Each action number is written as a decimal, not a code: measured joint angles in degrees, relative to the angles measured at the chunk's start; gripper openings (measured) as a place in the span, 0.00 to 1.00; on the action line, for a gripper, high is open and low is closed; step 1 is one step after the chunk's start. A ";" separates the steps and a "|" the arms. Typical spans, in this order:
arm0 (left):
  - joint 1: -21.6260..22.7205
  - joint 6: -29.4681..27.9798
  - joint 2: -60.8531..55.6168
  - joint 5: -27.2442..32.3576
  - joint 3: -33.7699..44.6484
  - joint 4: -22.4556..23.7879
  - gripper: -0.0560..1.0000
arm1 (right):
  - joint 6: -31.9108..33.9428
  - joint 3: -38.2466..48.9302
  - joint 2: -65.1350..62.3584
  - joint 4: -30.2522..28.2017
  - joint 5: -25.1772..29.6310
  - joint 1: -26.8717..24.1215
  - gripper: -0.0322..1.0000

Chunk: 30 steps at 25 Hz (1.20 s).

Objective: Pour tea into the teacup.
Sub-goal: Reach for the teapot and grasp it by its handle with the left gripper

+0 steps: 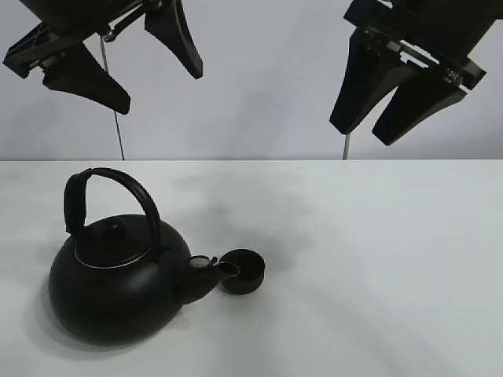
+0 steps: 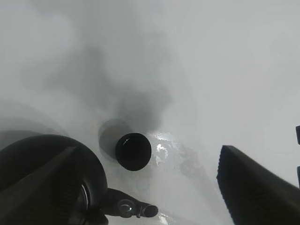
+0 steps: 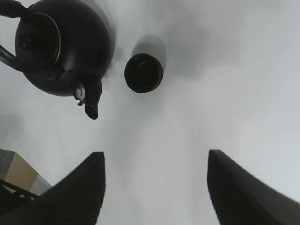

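The teacup (image 1: 244,271), small, round and matte black, stands on the white table (image 1: 377,259) just off the tip of the kettle's spout (image 1: 226,269). The large black kettle (image 1: 118,283) with an arched handle sits upright at the left. My left gripper (image 1: 159,88) hangs open and empty high above the kettle. Its wrist view shows the teacup (image 2: 133,151), the kettle (image 2: 47,173) and both fingers (image 2: 253,187). My right gripper (image 1: 363,132) is open and empty, high at the right. Its wrist view shows the gripper (image 3: 155,157), the teacup (image 3: 143,72) and the kettle (image 3: 61,47) far below.
Two thin upright rods (image 1: 118,118) (image 1: 346,145) stand behind the table against the pale wall. The table's corner and a tan surface beyond it (image 3: 18,173) show in the right wrist view.
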 joint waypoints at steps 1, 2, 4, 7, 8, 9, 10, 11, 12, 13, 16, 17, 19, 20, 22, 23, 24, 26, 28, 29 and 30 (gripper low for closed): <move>0.00 0.00 0.00 0.00 0.00 0.00 0.60 | 0.00 0.00 -0.45 -0.12 0.05 0.00 0.45; 0.00 0.00 0.00 0.00 0.00 0.00 0.60 | 0.00 0.00 -0.76 -0.25 0.07 0.00 0.45; 0.00 0.00 0.00 0.00 0.00 0.00 0.60 | 0.00 0.00 -1.27 -0.45 0.11 0.00 0.45; 0.00 0.00 0.00 0.00 0.00 0.00 0.60 | 0.00 0.00 -2.03 -0.84 0.11 0.00 0.45; 0.00 0.00 0.00 0.00 0.00 0.00 0.60 | 0.00 0.00 -2.41 -0.84 0.11 0.00 0.45; 0.00 0.00 0.00 0.00 0.00 0.00 0.60 | 0.00 0.00 -2.60 -0.89 0.11 0.00 0.45; 0.00 0.00 0.00 0.00 0.00 0.00 0.60 | 0.00 0.00 -2.66 -1.02 0.11 0.00 0.45; 0.00 0.00 0.00 0.00 0.00 0.00 0.60 | 0.00 0.00 -2.79 -1.06 0.11 0.00 0.45; 0.00 0.00 0.00 0.00 0.00 0.00 0.60 | 0.00 0.00 -2.84 -1.21 0.11 0.00 0.45; 0.00 0.00 0.00 0.00 0.00 0.00 0.60 | 0.00 0.00 -2.91 -1.33 0.11 0.00 0.45; 0.00 0.00 0.00 0.00 0.00 0.00 0.60 | 0.00 0.00 -3.05 -1.46 0.11 0.00 0.45; 0.00 0.00 0.00 0.00 0.00 0.00 0.60 | 0.00 0.00 -3.05 -1.46 0.11 0.00 0.45; 0.00 0.00 0.00 0.00 0.00 0.00 0.60 | 0.00 0.00 -3.05 -1.46 0.11 0.00 0.45; 0.00 0.00 0.00 0.00 0.00 0.00 0.60 | 0.00 0.00 -3.05 -1.65 0.11 0.00 0.45; 0.00 0.00 0.00 0.00 0.00 0.00 0.60 | 0.00 0.00 -3.05 -2.14 0.11 0.00 0.45; 0.00 0.00 0.00 0.00 0.00 0.00 0.60 | 0.00 0.00 -3.05 -2.36 0.11 0.00 0.45; 0.00 0.00 0.00 0.00 0.00 0.00 0.60 | 0.00 0.00 -3.05 -2.47 0.06 0.00 0.45; 0.00 0.00 0.00 0.00 0.00 0.00 0.60 | 0.00 0.00 -3.05 -2.53 0.06 0.00 0.45; 0.00 0.00 0.00 0.00 0.00 0.00 0.60 | 0.00 0.00 -3.05 -2.53 0.06 0.00 0.45; 0.00 0.00 0.00 0.00 0.00 0.00 0.60 | 0.00 0.00 -3.05 -2.53 0.06 0.00 0.45; 0.00 0.00 0.00 0.00 0.00 0.00 0.60 | 0.00 0.00 -3.05 -2.53 0.06 0.00 0.45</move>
